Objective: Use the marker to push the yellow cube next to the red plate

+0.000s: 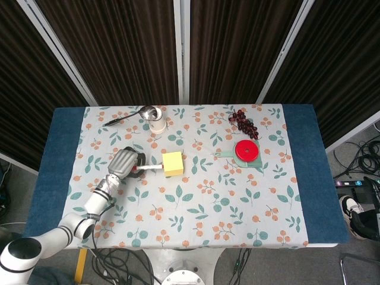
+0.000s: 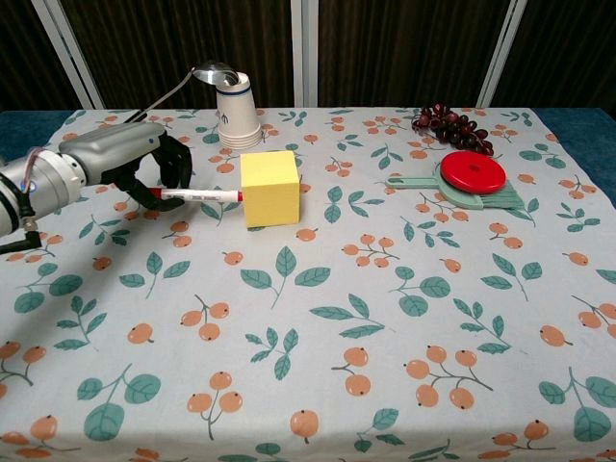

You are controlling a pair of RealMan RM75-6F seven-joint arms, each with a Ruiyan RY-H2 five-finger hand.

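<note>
Left hand (image 2: 125, 159) grips a marker (image 2: 200, 195), its tip touching the yellow cube (image 2: 269, 187). Well to the right sits the red plate (image 2: 473, 172).

cube (image 2: 269, 187) to plate (image 2: 473, 171): green board's handle lay betw. them
far side: paper cup (image 2: 238, 112) stood behind cube
by plate: grapes (image 2: 450, 124) just behind
</note>
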